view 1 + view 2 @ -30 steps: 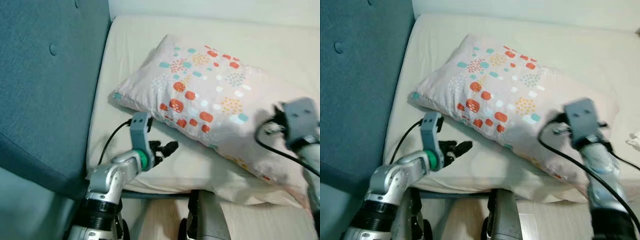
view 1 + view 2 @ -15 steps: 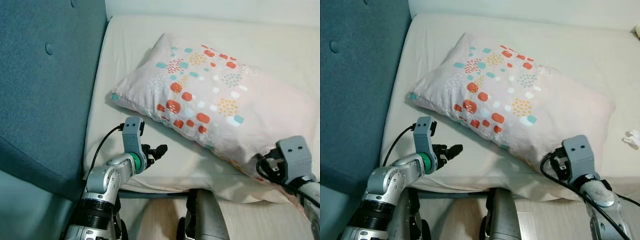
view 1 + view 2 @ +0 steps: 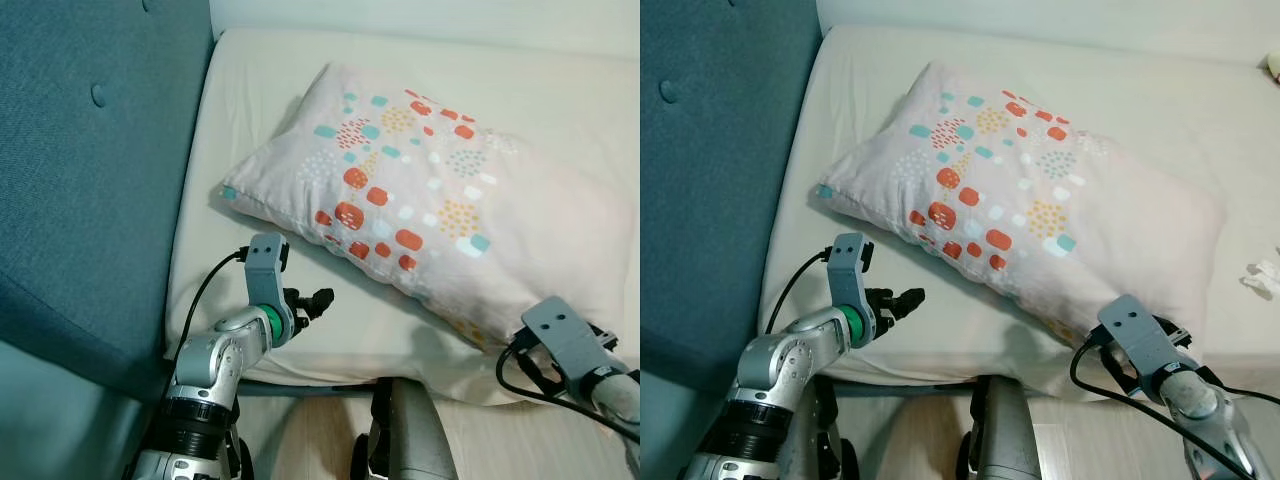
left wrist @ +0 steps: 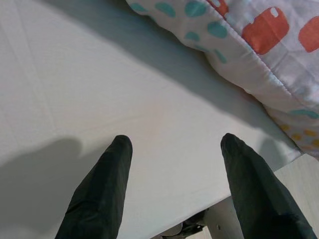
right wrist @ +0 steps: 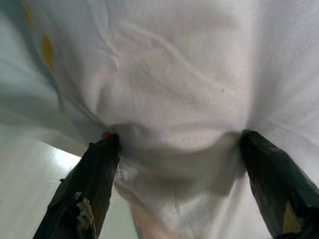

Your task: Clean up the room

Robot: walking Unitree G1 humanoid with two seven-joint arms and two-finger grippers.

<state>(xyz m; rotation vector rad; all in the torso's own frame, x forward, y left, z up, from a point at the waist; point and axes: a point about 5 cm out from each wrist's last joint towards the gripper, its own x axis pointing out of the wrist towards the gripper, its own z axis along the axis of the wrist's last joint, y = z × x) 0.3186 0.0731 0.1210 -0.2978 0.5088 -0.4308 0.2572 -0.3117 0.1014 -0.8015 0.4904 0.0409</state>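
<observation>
Bare sheet (image 3: pixel 300 150) left of pillow (image 3: pixel 430 190); headboard (image 3: pixel 90 170) prob. blocks further left.

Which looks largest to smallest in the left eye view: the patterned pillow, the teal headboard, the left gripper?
1. Teal headboard, though it runs out of frame and sits nearer the camera, so its lead over the pillow is unsure.
2. Patterned pillow.
3. Left gripper, clearly smallest, open over the cream mattress.

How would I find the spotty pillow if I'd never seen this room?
Look for the cream bed beside the big teal headboard. The pillow lies slantwise on it, close to the near edge. It is pale pink with orange, teal and white spots, the one patterned thing on the plain sheet.
</observation>
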